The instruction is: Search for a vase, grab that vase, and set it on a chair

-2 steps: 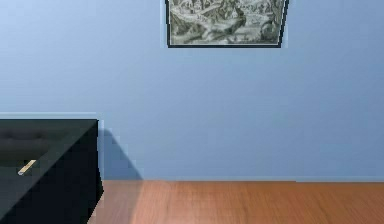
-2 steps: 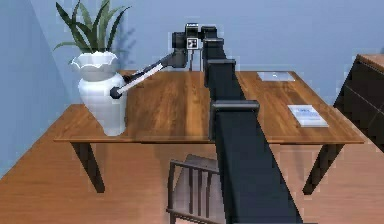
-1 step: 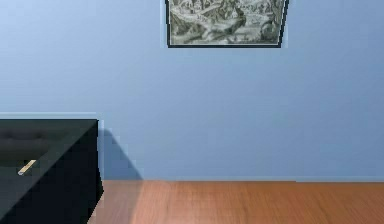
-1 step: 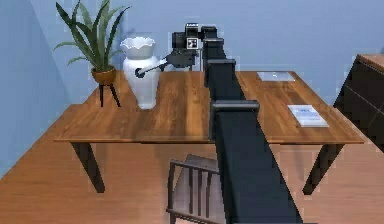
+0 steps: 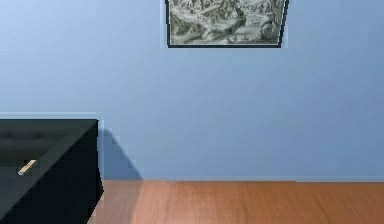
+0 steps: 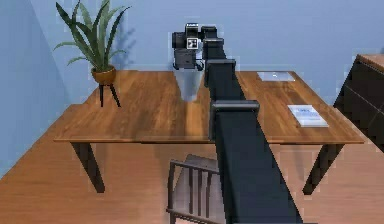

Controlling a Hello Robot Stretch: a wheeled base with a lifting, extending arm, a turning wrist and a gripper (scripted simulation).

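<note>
Gripper (image 6: pixel 186 58) at far end of dark square arm (image 6: pixel 235 140), stretched across brown wooden table (image 6: pixel 130 120); cannot tell whether holding anything. Directly beneath fingers: pale grey tapered vase (image 6: pixel 187 82), long axis upright, lifted or resting on tabletop not determinable. Dark wooden slatted chair (image 6: pixel 195 192) at table's near edge, just left of arm, back toward robot from vase. Judged requirement: retract, then lower onto seat. Potted green plant (image 6: pixel 98 45) well left.

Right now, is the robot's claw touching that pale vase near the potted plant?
Cannot tell. In the arm side view the gripper overlaps the top of the pale vase, but that view shows neither contact nor a gap plainly.
</note>
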